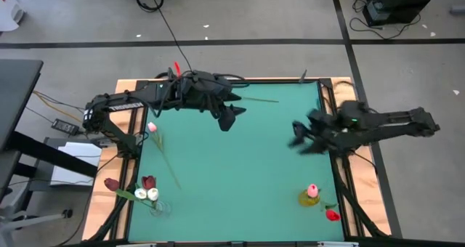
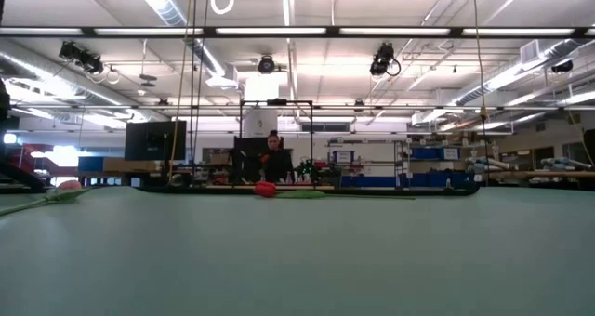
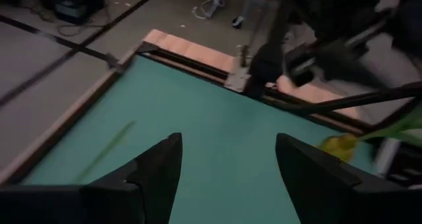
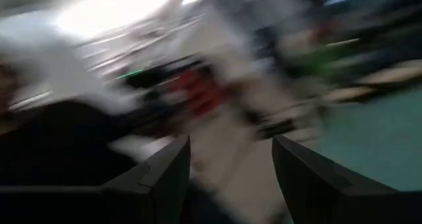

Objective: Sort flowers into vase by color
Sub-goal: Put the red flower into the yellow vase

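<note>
My left gripper [image 1: 227, 118] [image 3: 227, 145] hangs open above the far middle of the green table. My right gripper [image 1: 296, 136] [image 4: 231, 145] is open too, over the table's right half; its wrist view is blurred. A red tulip [image 2: 265, 189] lies by the far edge. Its stem [image 1: 256, 99] shows past my left arm, which covers the head from above. A pink tulip [image 1: 152, 128] [image 2: 65, 188] lies flat on the left side. The clear vase [image 1: 156, 205] at the near left holds white and maroon tulips. The yellow vase [image 1: 310, 197] [image 3: 339, 145] holds a pink one and a red one.
A red tulip [image 1: 333, 215] leans out of the yellow vase, at the near right corner. Wooden strips and dark rails [image 1: 341, 174] border the green table. Open green surface lies between the two vases. A person [image 2: 273, 149] stands far behind the table.
</note>
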Robot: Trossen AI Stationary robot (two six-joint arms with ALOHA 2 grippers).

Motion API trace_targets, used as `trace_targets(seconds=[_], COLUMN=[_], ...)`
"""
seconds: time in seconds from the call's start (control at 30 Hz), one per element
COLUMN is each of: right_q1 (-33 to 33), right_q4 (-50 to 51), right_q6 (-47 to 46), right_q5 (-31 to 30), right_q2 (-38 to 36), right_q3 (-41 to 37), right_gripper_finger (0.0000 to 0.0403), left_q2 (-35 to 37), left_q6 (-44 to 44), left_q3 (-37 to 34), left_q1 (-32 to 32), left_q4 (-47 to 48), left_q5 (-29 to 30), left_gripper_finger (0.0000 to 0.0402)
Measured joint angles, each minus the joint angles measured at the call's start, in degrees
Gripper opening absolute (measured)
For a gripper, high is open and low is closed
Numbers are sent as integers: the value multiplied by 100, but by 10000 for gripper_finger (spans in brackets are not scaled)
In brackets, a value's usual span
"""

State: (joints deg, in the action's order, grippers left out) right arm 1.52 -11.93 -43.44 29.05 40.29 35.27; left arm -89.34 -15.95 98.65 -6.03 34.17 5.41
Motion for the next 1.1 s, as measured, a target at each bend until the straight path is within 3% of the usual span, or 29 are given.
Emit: trace_targets(seconds=[0.1,0.23,0.43,0.63,0.77,0.93,1.1], right_q1=[-571,-1218,-1893,-2415,-2630,-2839,-3029], right_q4=[212,-122,-624,-380,779,2933,4141], right_q6=[53,-109,-328,-100,564,1666,2352], right_q5=[-676,-880,-729,-15,-40,-782,-1196], right_q2=[541,1472,2711,4048,4891,5830,6650], right_q3=[0,0,72,991,2043,3304,4176], right_gripper_finger=[221,221,214,204,199,190,185], left_q2=[0,0,13,24,26,204,722], left_q6=[386,635,961,1019,994,793,628], left_q3=[0,2,-181,-879,-1450,-2227,-2969], left_q1=[-204,-518,-922,-1161,-1263,-1291,-1539], left_q4=[71,313,703,532,270,-453,-1215], left_q5=[-172,-669,-1144,-1650,-2060,-2535,-2618], left_gripper_finger=[243,229,222,222,222,222,221])
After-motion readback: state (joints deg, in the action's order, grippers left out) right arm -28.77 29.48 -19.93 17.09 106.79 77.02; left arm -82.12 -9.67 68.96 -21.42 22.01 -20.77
